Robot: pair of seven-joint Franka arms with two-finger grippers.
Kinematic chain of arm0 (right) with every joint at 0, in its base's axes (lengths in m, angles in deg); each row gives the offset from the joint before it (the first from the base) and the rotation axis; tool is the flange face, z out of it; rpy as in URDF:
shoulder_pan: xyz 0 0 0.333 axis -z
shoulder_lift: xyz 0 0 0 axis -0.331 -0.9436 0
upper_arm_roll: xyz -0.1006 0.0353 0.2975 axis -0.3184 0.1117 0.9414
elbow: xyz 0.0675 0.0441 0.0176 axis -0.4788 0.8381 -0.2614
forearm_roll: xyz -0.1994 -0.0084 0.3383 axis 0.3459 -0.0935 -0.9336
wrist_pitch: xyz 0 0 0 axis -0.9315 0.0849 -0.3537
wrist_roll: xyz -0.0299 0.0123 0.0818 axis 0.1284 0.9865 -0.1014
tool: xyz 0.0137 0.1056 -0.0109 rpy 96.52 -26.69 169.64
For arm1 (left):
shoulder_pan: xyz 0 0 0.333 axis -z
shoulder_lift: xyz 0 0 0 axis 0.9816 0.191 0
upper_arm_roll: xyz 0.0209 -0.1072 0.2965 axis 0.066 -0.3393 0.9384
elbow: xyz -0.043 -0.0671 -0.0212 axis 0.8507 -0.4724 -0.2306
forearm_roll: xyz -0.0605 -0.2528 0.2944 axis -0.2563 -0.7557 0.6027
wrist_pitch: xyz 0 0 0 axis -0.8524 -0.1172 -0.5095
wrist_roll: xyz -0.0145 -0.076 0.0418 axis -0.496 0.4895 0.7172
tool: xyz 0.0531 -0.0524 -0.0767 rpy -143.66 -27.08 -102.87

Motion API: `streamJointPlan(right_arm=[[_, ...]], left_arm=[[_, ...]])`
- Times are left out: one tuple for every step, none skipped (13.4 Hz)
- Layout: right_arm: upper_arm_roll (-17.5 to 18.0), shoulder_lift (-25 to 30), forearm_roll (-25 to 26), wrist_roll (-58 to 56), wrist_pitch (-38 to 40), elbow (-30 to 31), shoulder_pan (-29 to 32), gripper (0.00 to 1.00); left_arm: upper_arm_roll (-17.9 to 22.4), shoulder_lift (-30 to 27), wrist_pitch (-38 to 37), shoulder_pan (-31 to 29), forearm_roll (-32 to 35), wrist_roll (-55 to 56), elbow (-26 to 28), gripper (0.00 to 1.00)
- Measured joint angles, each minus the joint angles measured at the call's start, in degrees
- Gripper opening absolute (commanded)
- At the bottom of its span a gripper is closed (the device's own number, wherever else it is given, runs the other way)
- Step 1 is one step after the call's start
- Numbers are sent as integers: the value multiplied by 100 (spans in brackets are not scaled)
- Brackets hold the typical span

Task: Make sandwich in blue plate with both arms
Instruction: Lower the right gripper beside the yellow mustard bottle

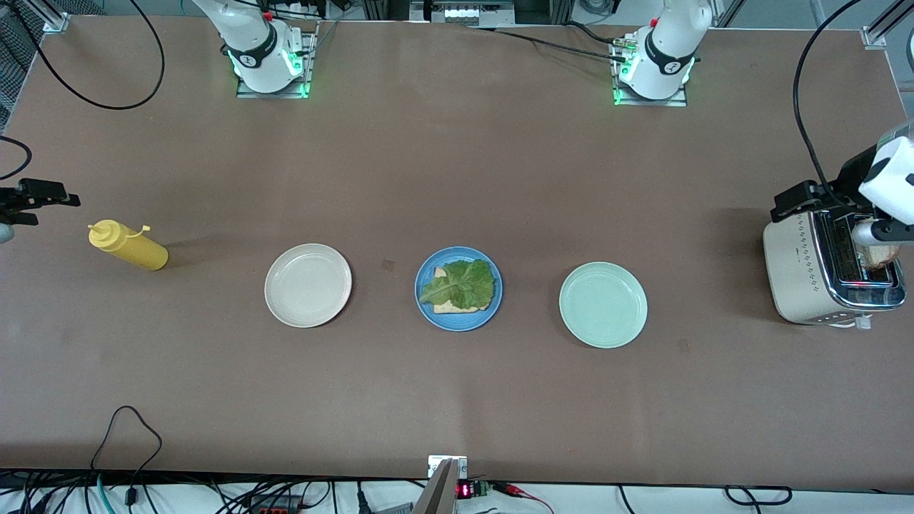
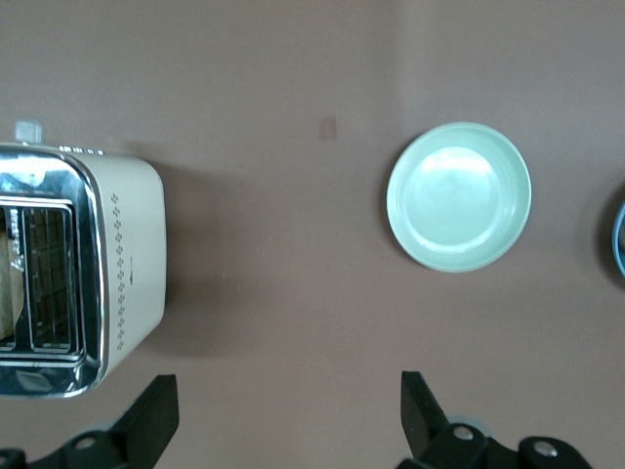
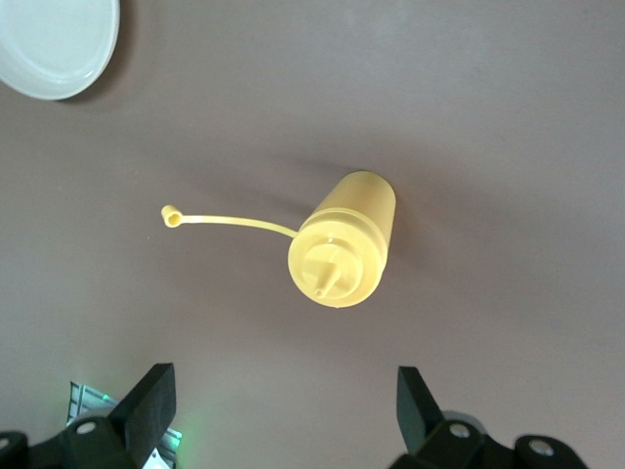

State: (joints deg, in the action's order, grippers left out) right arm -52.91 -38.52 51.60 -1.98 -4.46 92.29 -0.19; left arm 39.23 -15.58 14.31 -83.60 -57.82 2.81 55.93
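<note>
The desk (image 1: 457,178) looks matt brown, faintly mottled like board. The toaster (image 1: 800,275) has a smooth cream body with a shiny chrome top. The yellow bottle (image 1: 132,246) looks like soft plastic with a dull sheen. The blue plate (image 1: 428,303), cream plate (image 1: 308,285) and mint plate (image 1: 603,305) look smooth, lightly glossy. The lettuce (image 1: 460,283) is ruffled and matt

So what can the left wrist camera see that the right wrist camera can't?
Only the left wrist view shows the toaster with bread in its slot, the mint-green plate and a sliver of the blue plate. Only the right wrist view shows the yellow squeeze bottle, standing with its cap off on a strap, and part of the cream-white plate. Both show brown table and that arm's own open gripper: the left gripper, the right gripper.
</note>
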Motion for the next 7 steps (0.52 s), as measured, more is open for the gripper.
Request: streamJointPlan(right_arm=[[-1, 68, 17, -176, -153, 160, 29, 100], [-2, 143, 35, -468, -427, 391, 116, 100], [-5, 214, 44, -896, -751, 650, 260, 100], [-12, 268, 45, -1385, -1049, 889, 447, 100], [-14, 299, 44, -1843, -1262, 1051, 632, 100], [-15, 306, 36, -2270, -1429, 1150, 788, 100], [-14, 302, -41, -2668, -1587, 1234, 904, 100]], left_arm=[[-17, -64, -96, 1, 0, -18, -1, 100], [-29, -111, -122, 1, 0, -23, -2, 100], [-30, -137, -117, 1, 0, -26, -2, 100], [-30, -142, -97, 0, 0, -30, -2, 100], [-31, -142, -70, 1, 0, -34, -1, 100], [-31, -142, -53, 0, 0, -37, 0, 100], [-32, -142, -47, 0, 0, -40, 5, 100]])
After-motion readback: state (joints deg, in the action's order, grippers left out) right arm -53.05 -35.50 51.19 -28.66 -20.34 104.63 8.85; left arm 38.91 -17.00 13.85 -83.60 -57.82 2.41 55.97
